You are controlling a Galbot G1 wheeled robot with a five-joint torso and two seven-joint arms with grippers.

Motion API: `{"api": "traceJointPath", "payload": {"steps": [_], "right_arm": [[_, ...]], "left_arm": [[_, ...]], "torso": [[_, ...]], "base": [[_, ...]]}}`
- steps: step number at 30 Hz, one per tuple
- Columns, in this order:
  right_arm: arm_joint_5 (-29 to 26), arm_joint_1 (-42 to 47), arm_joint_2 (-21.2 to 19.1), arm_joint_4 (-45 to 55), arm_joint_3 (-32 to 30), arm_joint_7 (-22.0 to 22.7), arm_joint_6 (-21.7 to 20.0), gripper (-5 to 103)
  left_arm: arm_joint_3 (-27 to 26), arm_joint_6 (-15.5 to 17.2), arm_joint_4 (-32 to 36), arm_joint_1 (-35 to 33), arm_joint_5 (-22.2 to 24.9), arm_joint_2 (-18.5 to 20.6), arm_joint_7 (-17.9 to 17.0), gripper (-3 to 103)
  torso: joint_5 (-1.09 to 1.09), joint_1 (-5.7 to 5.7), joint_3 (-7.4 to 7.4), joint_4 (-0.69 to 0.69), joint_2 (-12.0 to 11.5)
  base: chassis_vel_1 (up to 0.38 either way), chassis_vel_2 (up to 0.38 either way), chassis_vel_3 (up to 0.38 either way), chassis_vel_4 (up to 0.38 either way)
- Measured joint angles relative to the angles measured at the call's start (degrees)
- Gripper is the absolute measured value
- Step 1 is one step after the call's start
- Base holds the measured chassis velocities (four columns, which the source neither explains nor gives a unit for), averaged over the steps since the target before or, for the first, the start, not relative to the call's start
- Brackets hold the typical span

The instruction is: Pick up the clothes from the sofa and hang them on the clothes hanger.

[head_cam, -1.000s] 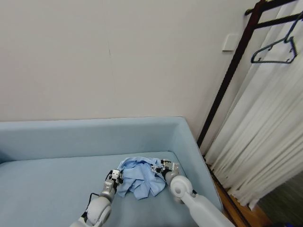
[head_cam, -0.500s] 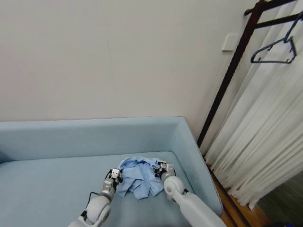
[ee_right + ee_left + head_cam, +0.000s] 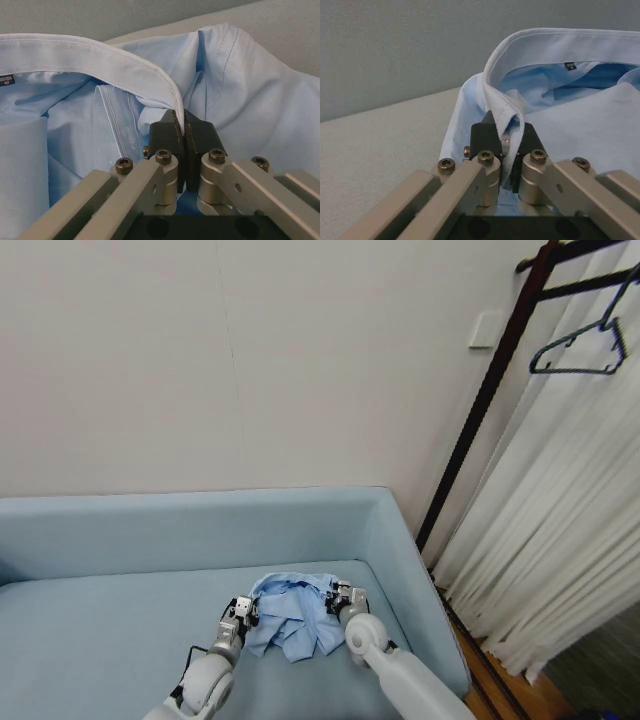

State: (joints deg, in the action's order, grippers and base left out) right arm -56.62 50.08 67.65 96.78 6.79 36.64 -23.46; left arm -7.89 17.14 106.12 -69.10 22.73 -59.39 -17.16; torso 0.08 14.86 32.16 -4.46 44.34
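A crumpled light blue shirt point(image 3: 293, 617) lies on the pale blue sofa point(image 3: 120, 620), near its right arm. My left gripper point(image 3: 243, 610) is at the shirt's left side, shut on the collar tip point(image 3: 512, 125). My right gripper point(image 3: 339, 597) is at the shirt's right side, shut on the collar edge point(image 3: 165, 90). The shirt's collar point(image 3: 560, 42) stands open with a dark label inside. A dark clothes hanger point(image 3: 585, 345) hangs on the dark rack point(image 3: 480, 400) at the upper right.
The sofa's backrest point(image 3: 200, 525) runs behind the shirt and its right arm point(image 3: 410, 580) rises beside my right gripper. White curtains point(image 3: 560, 540) hang right of the rack. A plain wall point(image 3: 250, 360) is behind.
My right gripper has moved down onto the shirt's right edge. The left gripper and the shirt have stayed in place.
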Motion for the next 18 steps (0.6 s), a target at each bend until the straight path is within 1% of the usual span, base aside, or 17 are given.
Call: {"api": "traceJointPath", "payload": {"steps": [9, 12, 13, 17, 18], "right_arm": [[0.8, -0.81, -0.97, 2.26, -0.88, 0.16, 0.47, 1], [1.31, -1.53, -2.84, 5.82, -1.87, 0.18, 0.59, 1], [1.31, -1.53, -2.84, 5.82, -1.87, 0.18, 0.59, 1], [1.03, -2.4, -6.08, 11.66, -2.66, 0.09, 0.42, 1], [1.03, -2.4, -6.08, 11.66, -2.66, 0.09, 0.42, 1]], "left_arm": [[-0.38, -0.25, 0.48, 0.48, 0.13, 0.34, 0.01, 3], [-1.09, -0.94, 1.91, 0.64, 0.27, 1.35, 0.25, 3], [-1.09, -0.94, 1.91, 0.64, 0.27, 1.35, 0.25, 3], [-2.77, -2.14, 4.34, 0.76, 0.3, 3.16, 1.02, 3], [-2.77, -2.14, 4.34, 0.76, 0.3, 3.16, 1.02, 3]], "torso": [[0.0, 0.0, 0.0, 0.0, 0.0], [0.0, 0.0, 0.0, 0.0, 0.0], [0.0, 0.0, 0.0, 0.0, 0.0], [0.0, 0.0, 0.0, 0.0, 0.0], [0.0, 0.0, 0.0, 0.0, 0.0]], "base": [[0.0, 0.0, 0.0, 0.0], [0.0, 0.0, 0.0, 0.0], [0.0, 0.0, 0.0, 0.0], [0.0, 0.0, 0.0, 0.0], [0.0, 0.0, 0.0, 0.0]]}}
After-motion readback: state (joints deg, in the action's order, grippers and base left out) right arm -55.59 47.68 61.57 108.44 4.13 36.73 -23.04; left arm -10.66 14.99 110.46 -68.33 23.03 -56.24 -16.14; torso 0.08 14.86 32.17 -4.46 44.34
